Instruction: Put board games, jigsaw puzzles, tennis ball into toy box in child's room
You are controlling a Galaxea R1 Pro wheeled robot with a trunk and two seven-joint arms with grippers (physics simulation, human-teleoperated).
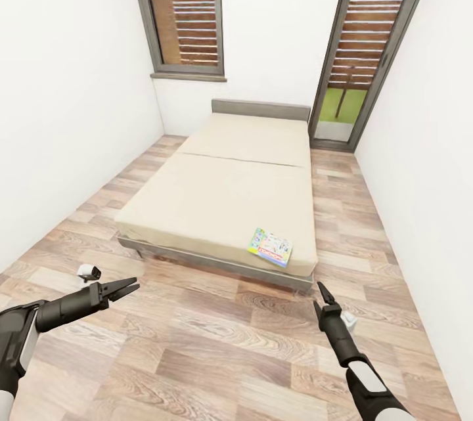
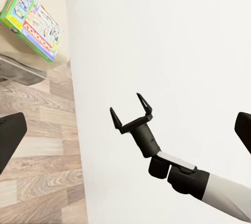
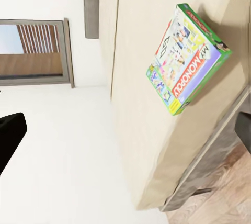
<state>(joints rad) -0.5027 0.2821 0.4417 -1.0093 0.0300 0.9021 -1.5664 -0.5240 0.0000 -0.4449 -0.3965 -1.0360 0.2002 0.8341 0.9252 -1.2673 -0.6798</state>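
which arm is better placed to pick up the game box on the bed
Right, probably. The Monopoly box lies near the bed's front right corner, almost straight ahead of the right end effector, which is open. The left end effector hangs off toward the bed's other side.

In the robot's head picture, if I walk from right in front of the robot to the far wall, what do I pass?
Wood floor → foot of the bed → board game lying flat near that edge → bare beige sheet → grey headboard → white wall between the windows.
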